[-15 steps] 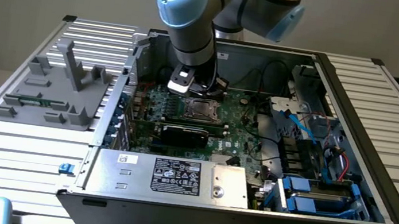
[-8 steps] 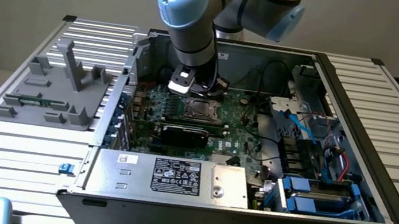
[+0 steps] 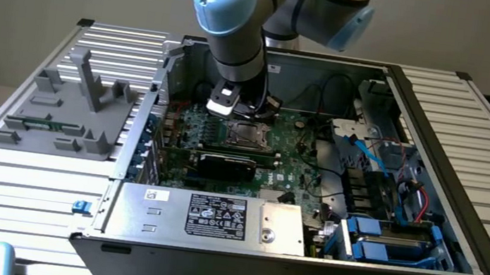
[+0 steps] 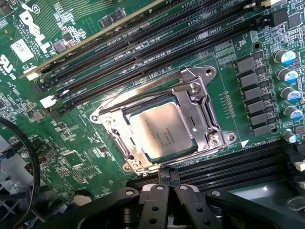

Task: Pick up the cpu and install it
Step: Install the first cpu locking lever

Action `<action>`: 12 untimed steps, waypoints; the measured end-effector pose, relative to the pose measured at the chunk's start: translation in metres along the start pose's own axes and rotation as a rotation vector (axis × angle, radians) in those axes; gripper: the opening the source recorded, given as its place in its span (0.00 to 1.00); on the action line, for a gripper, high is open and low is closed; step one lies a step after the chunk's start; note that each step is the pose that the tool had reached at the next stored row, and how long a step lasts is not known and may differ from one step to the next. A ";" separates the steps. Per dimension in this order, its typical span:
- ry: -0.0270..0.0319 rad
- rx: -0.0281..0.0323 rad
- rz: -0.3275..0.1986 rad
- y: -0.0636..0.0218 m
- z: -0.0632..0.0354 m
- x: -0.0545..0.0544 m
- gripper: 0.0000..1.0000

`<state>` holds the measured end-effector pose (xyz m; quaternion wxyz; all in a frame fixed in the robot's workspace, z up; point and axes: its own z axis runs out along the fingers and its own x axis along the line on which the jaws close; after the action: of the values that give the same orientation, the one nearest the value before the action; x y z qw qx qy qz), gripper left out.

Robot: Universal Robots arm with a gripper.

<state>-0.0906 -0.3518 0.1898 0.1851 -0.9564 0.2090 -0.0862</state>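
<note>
The cpu [image 4: 163,132], a small square chip with a silvery-beige top, lies flat inside the metal-framed socket [image 4: 202,100] on the green motherboard [image 4: 81,157]. In the exterior view the cpu [image 3: 247,135] sits mid-board inside the open computer case. My gripper [image 4: 167,175] hovers just beside one edge of the socket, its dark fingers [image 4: 153,200] pressed together with nothing visible between them. From outside, the gripper [image 3: 240,113] hangs just above and behind the socket on the blue-grey arm [image 3: 231,29].
Black memory slots [image 4: 143,52] run on two sides of the socket, and capacitors [image 4: 287,76] stand nearby. A grey plastic tray [image 3: 68,111] with upright posts rests at the exterior view's left. Case walls [image 3: 452,150], cables [image 3: 371,150] and a drive cage [image 3: 206,216] surround the board.
</note>
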 end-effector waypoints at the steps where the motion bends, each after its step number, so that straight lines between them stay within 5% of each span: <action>1: -0.0002 -0.0002 0.000 -0.0002 0.0001 0.001 0.11; 12: 0.0000 0.0001 0.000 -0.0015 0.0011 0.004 0.11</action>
<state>-0.0864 -0.3518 0.1897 0.1852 -0.9564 0.2090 -0.0862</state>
